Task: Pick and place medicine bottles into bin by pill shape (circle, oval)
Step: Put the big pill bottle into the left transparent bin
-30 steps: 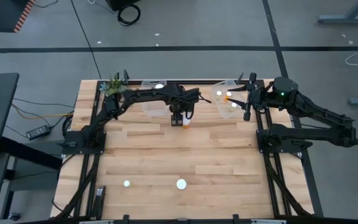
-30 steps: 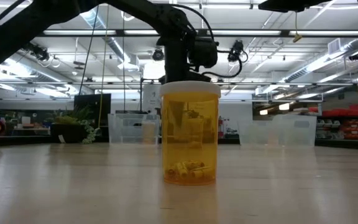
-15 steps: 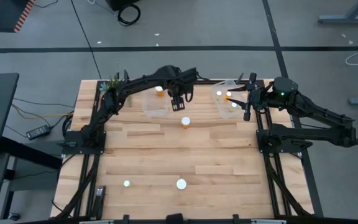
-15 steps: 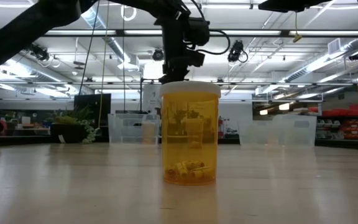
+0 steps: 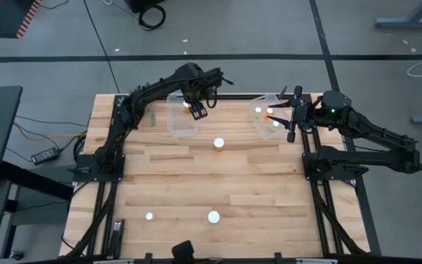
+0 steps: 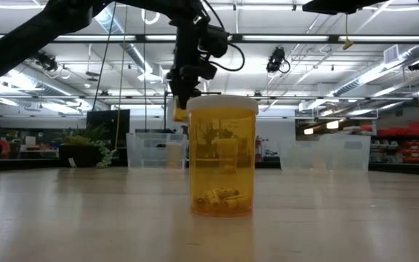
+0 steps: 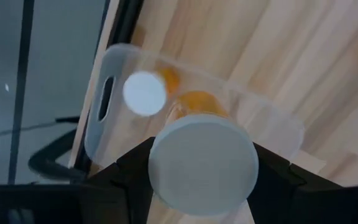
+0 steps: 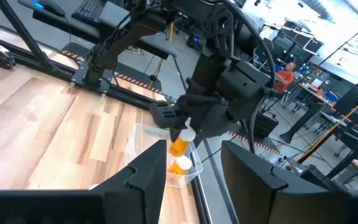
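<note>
My left gripper [image 5: 196, 111] is shut on a small orange bottle with a white cap [image 7: 204, 165], above the clear left bin [image 5: 174, 126] at the table's far edge. It also shows in the low view [image 6: 180, 91]. Another bottle [image 7: 145, 93] lies in that bin. My right gripper [image 5: 292, 119] is open and empty beside the clear right bin [image 5: 264, 130], which holds a few bottles. One bottle [image 5: 218, 144] stands on the table in front of the bins. Two more bottles [image 5: 213, 217] [image 5: 149, 216] stand near the front edge. My left gripper pinches the bottle between its two fingers at its upper end, just under the white cap [image 7: 166, 171], one finger on each side. The fingers come from above, pointing down. The bottle [image 8: 180, 145] hangs below them, roughly upright, clear of the bin and the table.
A small green plant [image 5: 134, 100] sits at the far left corner. The dark arm frames [image 5: 97, 165] [image 5: 335, 165] stand on the table's left and right sides. In the low view one bottle [image 6: 222, 156] stands close in front. Bare wood lies between the bins and the front bottles.
My left gripper has risen from beside the middle bottle and gone toward the far edge and a little left, carrying a bottle, and now hangs over the left bin. The bottle in front of the bins has stayed standing on the table.
</note>
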